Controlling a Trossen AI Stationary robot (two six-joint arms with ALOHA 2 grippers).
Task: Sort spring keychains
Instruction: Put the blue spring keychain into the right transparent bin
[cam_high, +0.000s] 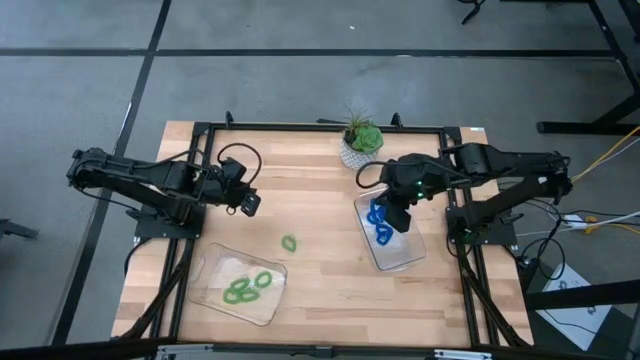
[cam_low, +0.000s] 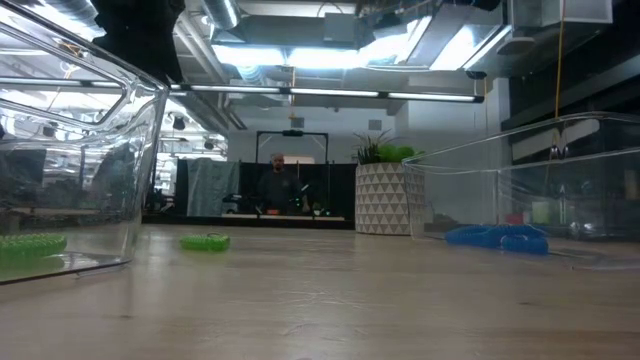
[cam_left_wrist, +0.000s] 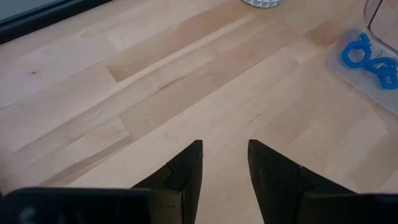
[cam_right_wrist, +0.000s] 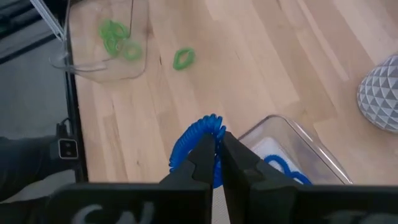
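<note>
Right wrist view: right gripper (cam_right_wrist: 214, 152) clamps a blue keychain (cam_right_wrist: 196, 146) beside the tray rim (cam_right_wrist: 273, 121); left jaws apart.

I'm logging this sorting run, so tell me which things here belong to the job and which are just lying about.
Job: loose green keychain; green keychains in left tray; blue keychains in right tray; blue keychain pinched by right gripper; left gripper, open, waiting.
Lying about: potted plant.
</note>
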